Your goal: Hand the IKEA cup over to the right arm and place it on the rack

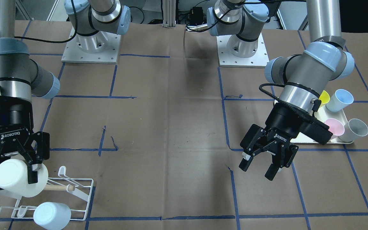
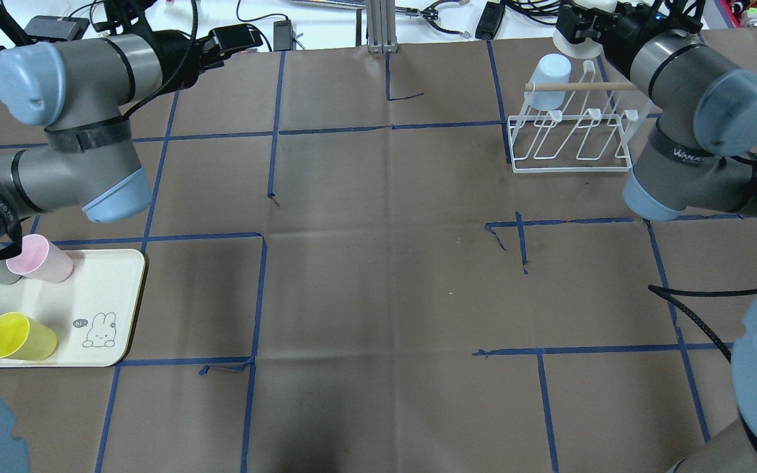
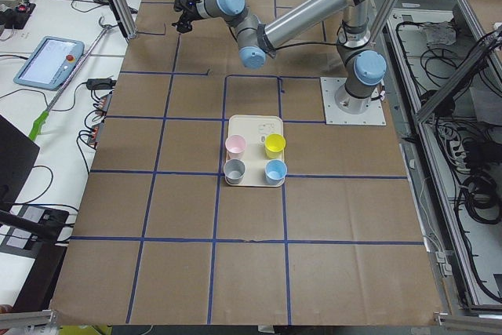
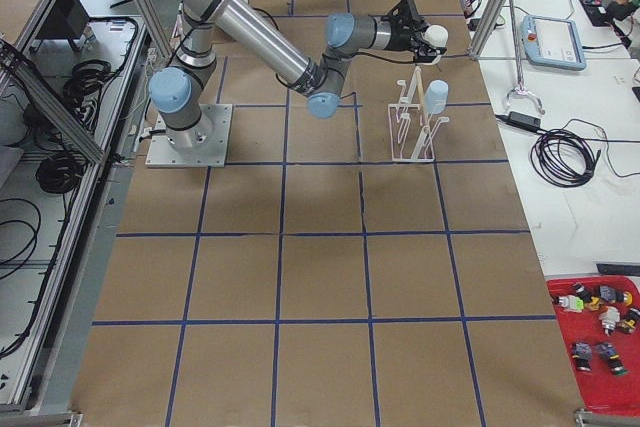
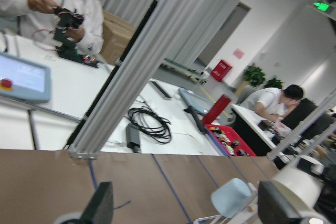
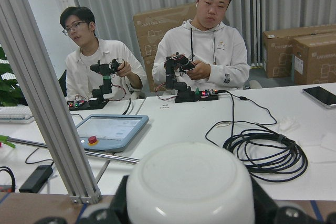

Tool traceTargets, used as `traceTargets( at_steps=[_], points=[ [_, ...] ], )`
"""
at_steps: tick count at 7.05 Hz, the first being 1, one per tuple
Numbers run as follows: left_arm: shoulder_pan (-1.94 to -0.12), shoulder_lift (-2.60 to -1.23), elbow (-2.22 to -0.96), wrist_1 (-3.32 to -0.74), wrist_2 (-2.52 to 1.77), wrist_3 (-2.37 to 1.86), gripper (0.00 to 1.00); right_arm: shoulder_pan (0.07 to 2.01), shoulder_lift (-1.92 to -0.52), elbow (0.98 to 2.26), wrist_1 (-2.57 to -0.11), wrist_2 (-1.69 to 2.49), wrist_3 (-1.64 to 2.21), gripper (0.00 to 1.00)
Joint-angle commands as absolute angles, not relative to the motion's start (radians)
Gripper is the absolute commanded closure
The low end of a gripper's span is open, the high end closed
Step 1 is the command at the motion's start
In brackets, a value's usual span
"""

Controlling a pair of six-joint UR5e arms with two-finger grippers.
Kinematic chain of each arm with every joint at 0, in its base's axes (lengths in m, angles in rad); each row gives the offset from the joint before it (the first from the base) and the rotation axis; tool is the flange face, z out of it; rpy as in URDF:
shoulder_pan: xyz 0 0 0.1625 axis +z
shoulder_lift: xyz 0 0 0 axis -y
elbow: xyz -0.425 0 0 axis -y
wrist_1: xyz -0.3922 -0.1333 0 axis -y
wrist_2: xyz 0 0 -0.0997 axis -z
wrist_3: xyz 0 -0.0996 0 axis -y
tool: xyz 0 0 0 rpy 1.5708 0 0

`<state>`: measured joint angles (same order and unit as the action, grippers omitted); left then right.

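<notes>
Right pincer clamped on white IKEA cup. Cup tilted sideways, just over rack dowel, presumably lining up with a free prong. Pale blue cup hangs on rack. Left pincer empty, fingers apart, beside tray. Hand-over judged complete.
</notes>
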<state>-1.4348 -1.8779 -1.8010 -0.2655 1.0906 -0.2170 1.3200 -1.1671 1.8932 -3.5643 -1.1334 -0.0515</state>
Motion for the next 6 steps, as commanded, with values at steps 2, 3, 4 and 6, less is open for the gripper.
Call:
traceTargets(
  at_steps=[2, 3, 4, 6],
  points=[
    [-1.529, -1.881, -1.637, -0.856, 1.429, -0.198, 0.03, 1.237, -1.034, 1.763, -3.574, -1.181, -0.132, 0.86],
    [-1.543, -1.864, -1.593, -1.038, 1.451, -0.183, 0.03, 1.211, -0.991, 1.722, -3.574, -1.180, -0.177, 0.86],
    [-1.543, -1.847, -1.536, -1.193, 1.477, -0.148, 0.03, 1.207, -0.968, 1.712, -3.576, -1.181, -0.207, 0.86],
    [-1.543, -1.780, -1.421, -1.477, 1.575, -0.014, 0.03, 1.197, -0.925, 1.698, -3.579, -1.183, -0.206, 0.86]
  ],
)
